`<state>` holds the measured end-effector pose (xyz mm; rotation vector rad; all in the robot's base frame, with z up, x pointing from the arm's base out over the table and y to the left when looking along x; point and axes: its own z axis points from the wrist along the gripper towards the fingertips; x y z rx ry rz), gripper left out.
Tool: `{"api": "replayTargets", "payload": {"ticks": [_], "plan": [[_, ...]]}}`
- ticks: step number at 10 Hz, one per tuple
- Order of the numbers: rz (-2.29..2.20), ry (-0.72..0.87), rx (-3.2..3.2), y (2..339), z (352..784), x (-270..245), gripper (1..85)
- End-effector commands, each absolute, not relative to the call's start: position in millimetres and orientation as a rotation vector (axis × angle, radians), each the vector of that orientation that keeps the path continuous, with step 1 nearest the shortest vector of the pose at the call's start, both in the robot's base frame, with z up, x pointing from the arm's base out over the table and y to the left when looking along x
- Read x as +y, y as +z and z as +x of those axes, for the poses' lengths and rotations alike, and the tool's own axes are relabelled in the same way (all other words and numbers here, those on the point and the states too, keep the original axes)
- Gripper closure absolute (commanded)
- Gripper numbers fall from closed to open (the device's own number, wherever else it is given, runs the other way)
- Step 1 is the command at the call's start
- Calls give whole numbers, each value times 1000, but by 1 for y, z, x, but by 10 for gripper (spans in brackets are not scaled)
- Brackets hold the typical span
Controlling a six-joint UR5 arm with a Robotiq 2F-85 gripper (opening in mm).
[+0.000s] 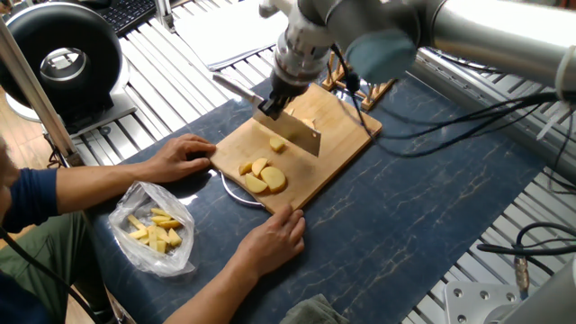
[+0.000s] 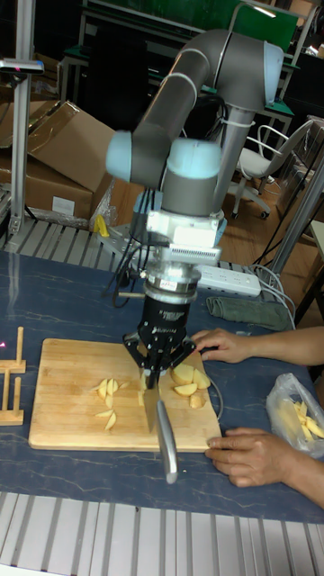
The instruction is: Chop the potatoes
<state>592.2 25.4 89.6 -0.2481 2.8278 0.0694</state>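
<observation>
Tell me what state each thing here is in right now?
Gripper: jaws shut on the knife.
Knife: blade down at the cutting board.
Potatoes: cut pieces lying on the board.
Cutting board: flat, steadied by a person's hands.
Plastic bag: open on the table, holding yellow pieces.
</observation>
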Motion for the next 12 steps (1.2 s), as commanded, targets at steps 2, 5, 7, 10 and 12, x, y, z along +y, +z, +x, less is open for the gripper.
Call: {"api": "replayTargets", "payload": {"ticks": [2, 5, 7, 10, 12], "plan": [[-232, 113, 2850, 108, 587, 33, 847], [-224, 92, 2821, 93, 597, 33, 847], [-219, 85, 2816, 90, 599, 33, 847], [-213, 86, 2817, 89, 598, 34, 847], [-206, 84, 2811, 86, 600, 35, 847]]}}
